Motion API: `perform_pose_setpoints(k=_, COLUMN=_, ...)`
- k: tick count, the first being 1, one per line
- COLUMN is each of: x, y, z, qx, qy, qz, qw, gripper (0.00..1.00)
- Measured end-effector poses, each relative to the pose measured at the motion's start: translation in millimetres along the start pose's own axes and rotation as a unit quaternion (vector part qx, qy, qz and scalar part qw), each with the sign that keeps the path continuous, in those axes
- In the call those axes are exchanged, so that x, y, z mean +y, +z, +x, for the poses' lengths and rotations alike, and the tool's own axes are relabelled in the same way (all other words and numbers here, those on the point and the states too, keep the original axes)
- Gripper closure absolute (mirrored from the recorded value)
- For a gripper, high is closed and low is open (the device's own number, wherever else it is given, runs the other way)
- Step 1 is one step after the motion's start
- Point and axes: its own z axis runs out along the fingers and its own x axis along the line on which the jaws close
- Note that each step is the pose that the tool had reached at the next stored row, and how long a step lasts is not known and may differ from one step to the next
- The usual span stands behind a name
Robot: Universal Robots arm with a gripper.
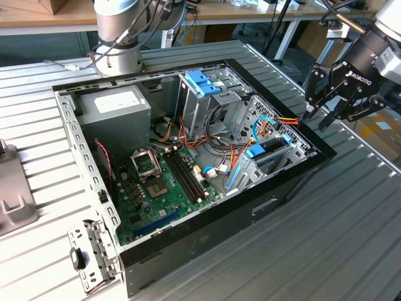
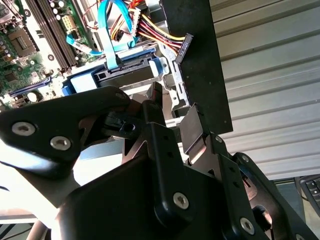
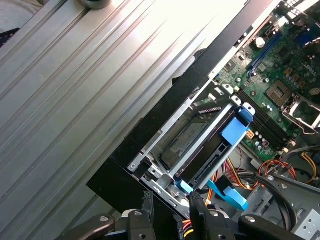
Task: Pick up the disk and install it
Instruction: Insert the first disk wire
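Note:
The disk (image 1: 268, 154) lies in the drive bay at the corner of the open computer case (image 1: 207, 244) on the exterior view's right. Its dark body sits between blue plastic rails (image 3: 235, 131), and a light blue cable (image 2: 109, 35) runs to its end. My gripper (image 1: 331, 118) hangs above and just outside that corner of the case, open, with nothing between its black fingers (image 2: 192, 127). In the first wrist view the disk (image 3: 212, 157) is seated in the metal bay directly beyond my fingertips (image 3: 196, 202).
Inside the case are a grey power supply box (image 1: 116, 106), an upright metal cage with a blue top (image 1: 203, 84) and the green motherboard (image 1: 160, 182). A loose black connector on coloured wires (image 2: 182, 47) hangs over the case rim. The arm's base (image 1: 119, 37) stands behind.

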Motion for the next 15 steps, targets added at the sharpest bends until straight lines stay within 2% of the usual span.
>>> perform_pose_setpoints(k=15, x=-0.3, y=3.4, z=0.6, qx=0.0000, qy=0.000, qz=0.0000, qw=1.00000, gripper=0.58)
